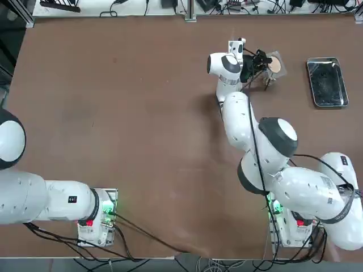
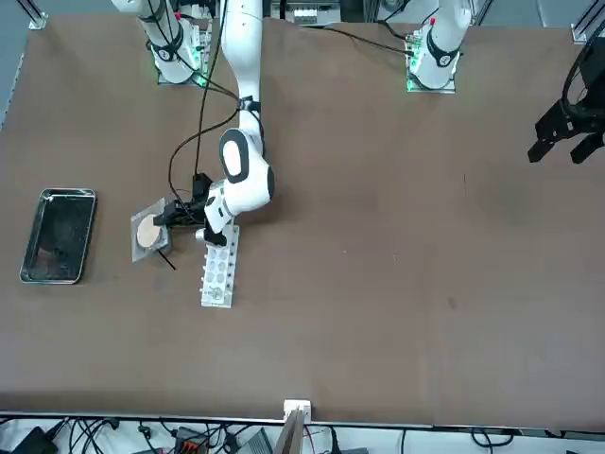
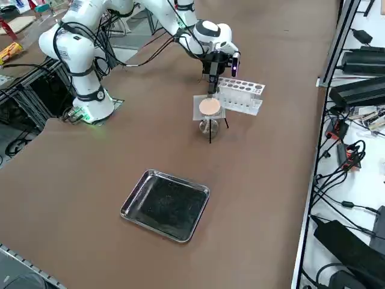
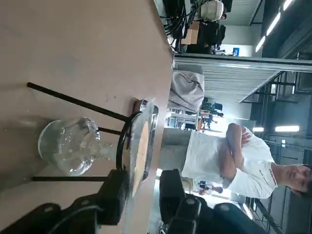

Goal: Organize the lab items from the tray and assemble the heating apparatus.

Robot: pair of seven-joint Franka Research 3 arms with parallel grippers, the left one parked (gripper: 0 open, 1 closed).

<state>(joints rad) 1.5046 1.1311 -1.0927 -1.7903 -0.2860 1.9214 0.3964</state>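
Right wrist view gives us the closest look: our right tool (image 4: pixel 144 192) sits at the edge of the square mesh with the round tan disc (image 4: pixel 141 146), its two fingers a narrow gap apart on either side of the mesh rim and not clearly pinching it. The mesh rests on the black wire stand (image 4: pixel 97 109), with the tiny clear glass burner (image 4: pixel 68 146) beneath it on the surface. In the right side view the assembled stack stands just beside the white test-tube rack (image 3: pixel 240 96), while the metal tray (image 3: pixel 165 205) lies well apart and looks empty. We judge the risk to be in pulling away: a finger catching the mesh could drag it off the ring, tip the light stand, or knock the burner.
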